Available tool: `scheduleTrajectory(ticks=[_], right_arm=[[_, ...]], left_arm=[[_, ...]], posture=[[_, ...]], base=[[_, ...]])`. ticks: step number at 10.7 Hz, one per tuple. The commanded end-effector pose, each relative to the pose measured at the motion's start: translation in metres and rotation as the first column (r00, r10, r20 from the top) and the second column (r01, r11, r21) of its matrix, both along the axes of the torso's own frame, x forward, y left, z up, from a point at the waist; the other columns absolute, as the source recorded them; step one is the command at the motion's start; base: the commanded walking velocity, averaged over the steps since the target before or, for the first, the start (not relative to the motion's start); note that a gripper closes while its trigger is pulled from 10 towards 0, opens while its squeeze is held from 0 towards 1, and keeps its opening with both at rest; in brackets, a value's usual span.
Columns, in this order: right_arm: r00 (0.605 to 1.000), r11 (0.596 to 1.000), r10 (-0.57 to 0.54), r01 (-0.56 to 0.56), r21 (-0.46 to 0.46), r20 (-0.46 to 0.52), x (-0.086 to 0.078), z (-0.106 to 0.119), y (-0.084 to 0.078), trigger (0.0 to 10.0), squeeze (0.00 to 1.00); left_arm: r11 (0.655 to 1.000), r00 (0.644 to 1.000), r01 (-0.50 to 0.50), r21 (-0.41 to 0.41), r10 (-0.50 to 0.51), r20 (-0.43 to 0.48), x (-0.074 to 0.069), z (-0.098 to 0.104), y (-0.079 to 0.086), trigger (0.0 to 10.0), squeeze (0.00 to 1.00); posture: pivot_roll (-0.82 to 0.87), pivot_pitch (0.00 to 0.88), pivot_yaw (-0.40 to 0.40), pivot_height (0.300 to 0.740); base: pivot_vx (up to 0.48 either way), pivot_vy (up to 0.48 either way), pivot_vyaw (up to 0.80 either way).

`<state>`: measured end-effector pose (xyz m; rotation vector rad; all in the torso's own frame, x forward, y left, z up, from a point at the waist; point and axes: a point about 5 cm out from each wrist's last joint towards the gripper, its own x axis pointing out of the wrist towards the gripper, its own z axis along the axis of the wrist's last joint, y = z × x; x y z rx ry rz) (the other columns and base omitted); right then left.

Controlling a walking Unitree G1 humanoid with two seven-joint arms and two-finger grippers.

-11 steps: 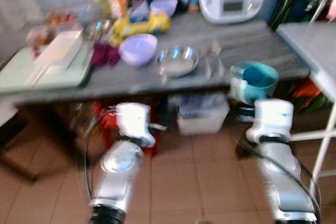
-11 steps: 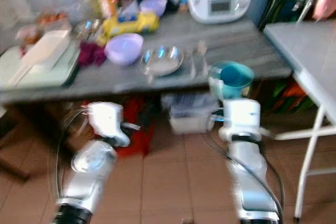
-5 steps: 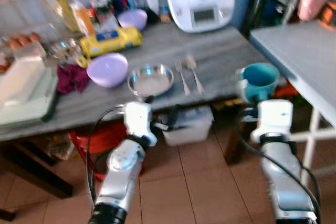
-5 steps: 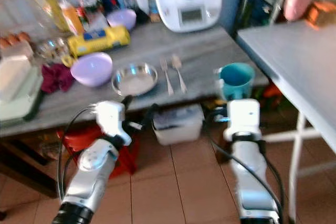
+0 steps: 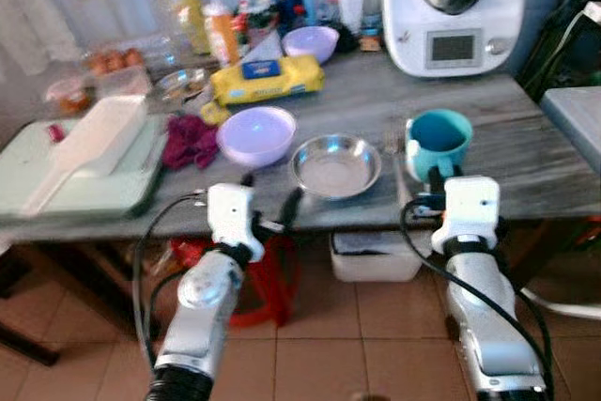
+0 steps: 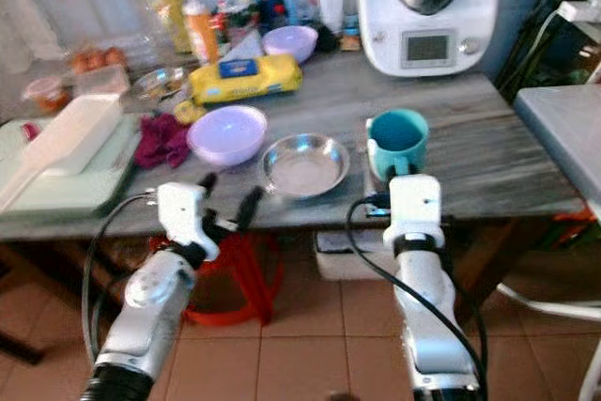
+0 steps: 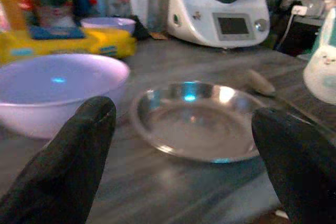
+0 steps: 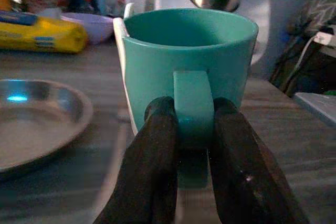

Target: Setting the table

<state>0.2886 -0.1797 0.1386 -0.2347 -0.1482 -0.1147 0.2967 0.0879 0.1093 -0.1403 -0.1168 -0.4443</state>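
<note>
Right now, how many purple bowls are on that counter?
2. A large pale purple plastic bowl sits beside the round steel dish; a smaller purple bowl stands at the back behind the yellow packet. Clutter may hide others.

A grey table (image 5: 526, 152) carries a steel plate (image 5: 335, 164) ahead of the left gripper (image 5: 269, 207), with 1 lilac bowl (image 5: 255, 134) beside it.

A grey wooden table (image 5: 526, 152) stands on terracotta floor tiles (image 5: 319, 363).
</note>
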Motion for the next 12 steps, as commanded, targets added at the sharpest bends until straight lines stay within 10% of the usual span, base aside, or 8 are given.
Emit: scheduleTrajectory(ticks=[1,12], right_arm=[[1.000,1.000,0.002,-0.002,0.004,0.031,0.001,0.007,0.002,10.0,0.00],[0.996,0.998,-0.014,0.019,-0.053,0.093,0.003,0.024,-0.006,10.0,0.00]], left_arm=[[1.000,1.000,0.018,0.013,-0.018,0.020,0.000,0.004,-0.002,10.0,0.00],[0.991,0.997,0.070,0.113,-0.071,0.003,-0.026,-0.006,0.020,10.0,0.00]], posture=[[-0.25,0.063,0.071,0.740],[-0.24,0.102,0.072,0.740]], base=[[0.000,0.000,0.00],[0.000,0.000,0.00]])
